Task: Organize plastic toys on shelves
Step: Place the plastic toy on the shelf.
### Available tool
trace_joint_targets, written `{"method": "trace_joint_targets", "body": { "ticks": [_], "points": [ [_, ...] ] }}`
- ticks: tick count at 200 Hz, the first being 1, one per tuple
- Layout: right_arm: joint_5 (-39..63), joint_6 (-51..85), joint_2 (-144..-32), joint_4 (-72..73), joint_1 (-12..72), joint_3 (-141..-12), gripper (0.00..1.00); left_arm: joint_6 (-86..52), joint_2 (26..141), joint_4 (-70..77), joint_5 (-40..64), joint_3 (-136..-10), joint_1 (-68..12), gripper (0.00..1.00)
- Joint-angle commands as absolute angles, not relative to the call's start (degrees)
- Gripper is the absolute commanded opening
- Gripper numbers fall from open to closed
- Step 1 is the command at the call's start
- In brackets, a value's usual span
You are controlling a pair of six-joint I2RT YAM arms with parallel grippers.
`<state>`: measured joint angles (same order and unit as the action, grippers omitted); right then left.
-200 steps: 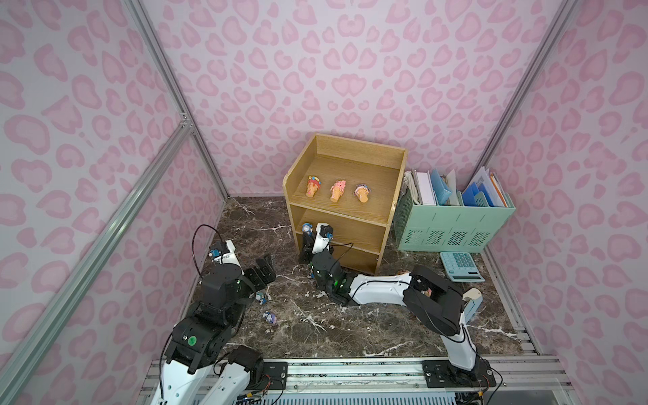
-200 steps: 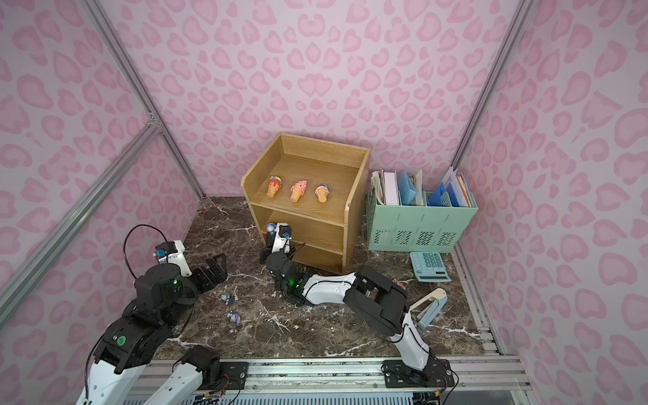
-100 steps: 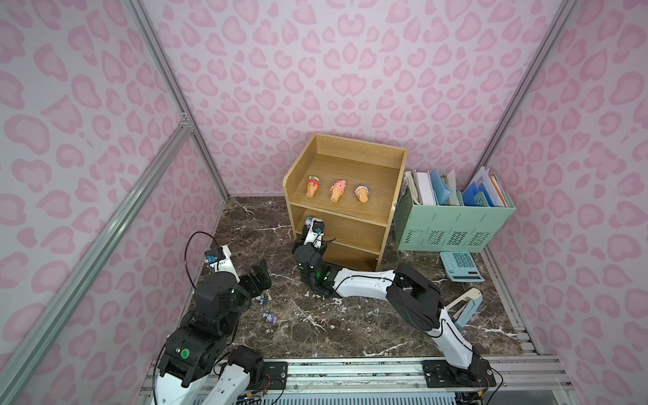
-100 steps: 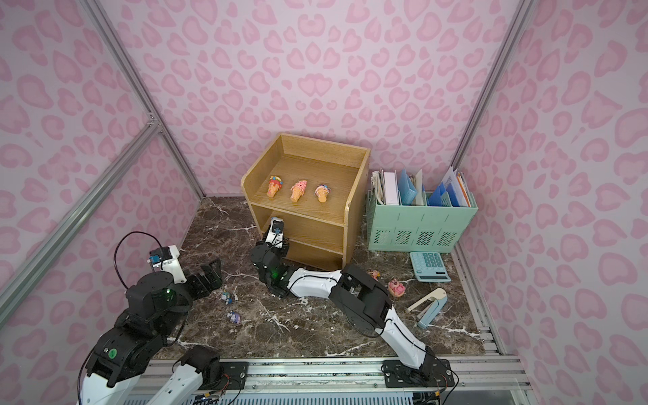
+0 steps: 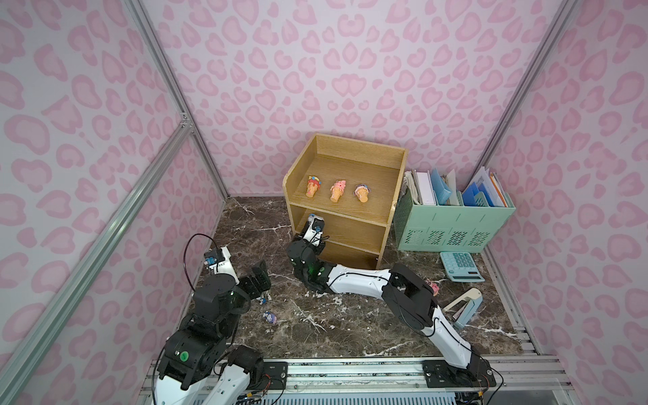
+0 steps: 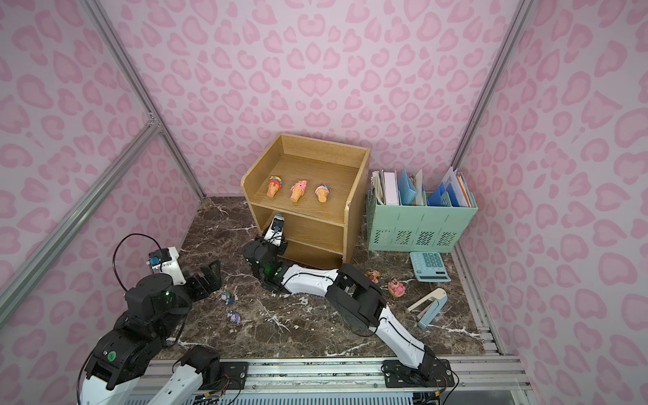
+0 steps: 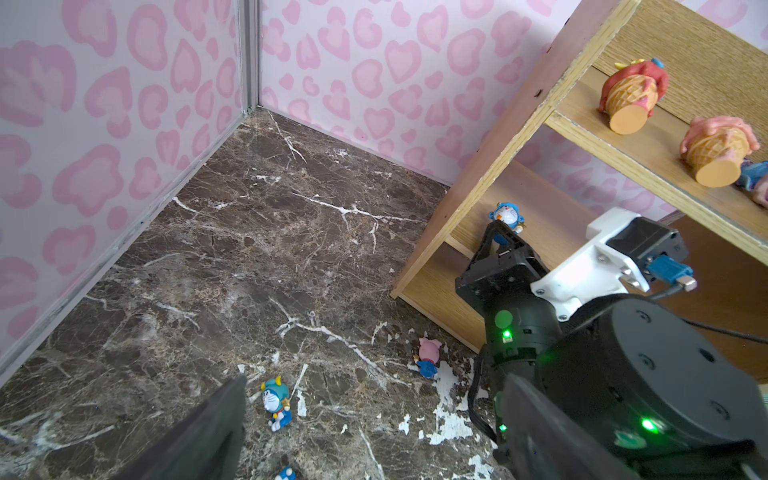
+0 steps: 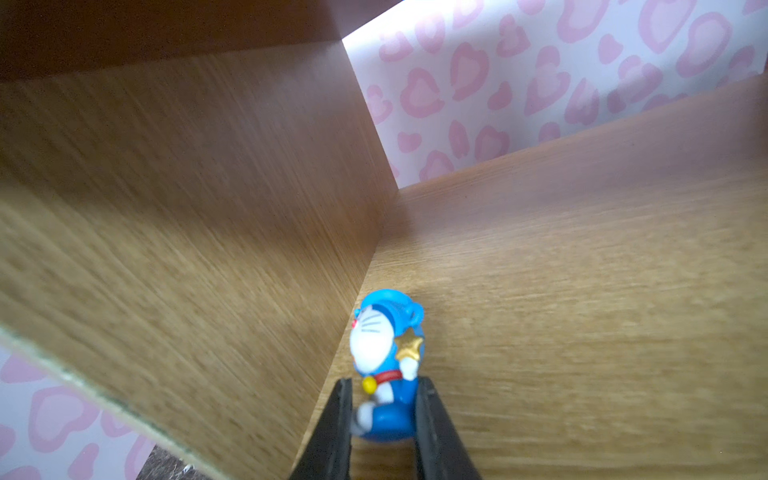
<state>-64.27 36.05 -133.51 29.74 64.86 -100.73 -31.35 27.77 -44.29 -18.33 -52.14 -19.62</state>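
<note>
Blue-white figurine (image 8: 384, 353), clamped at its lower body by the right gripper (image 8: 384, 384), sits inside the middle tier of the shelves (image 5: 350, 228), close against the side panel; contact with the board cannot be told. Three cone toys (image 5: 337, 191) lie on the top tier. Left gripper (image 5: 260, 279), jaws spread wide, hovers above the marble tabletop (image 7: 249, 249) near a second blue figurine (image 7: 276, 403).
</note>
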Motion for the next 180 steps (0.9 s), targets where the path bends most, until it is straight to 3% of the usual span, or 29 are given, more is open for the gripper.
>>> {"method": "trace_joint_targets", "body": {
  "ticks": [1,65,103,180],
  "points": [
    [-65.4,37.1,-134.9,21.9,64.3,-100.9,0.3,-31.1,27.7,-45.4,-18.4,-52.5,-19.5,0.98],
    [-65.0,36.6,-134.3,22.0,64.5,-100.6,0.54,-30.8,27.3,-46.6,-19.1,-53.7,-19.6,0.98],
    [-64.4,26.5,-131.4,33.6,67.0,-94.6,0.73,-30.8,26.8,-47.4,-19.3,-54.3,-19.5,0.98],
    [-51.9,17.0,-115.5,43.7,75.6,-72.5,0.86,-31.0,25.5,-48.1,-19.6,-55.7,-19.6,0.98]
  ]
}}
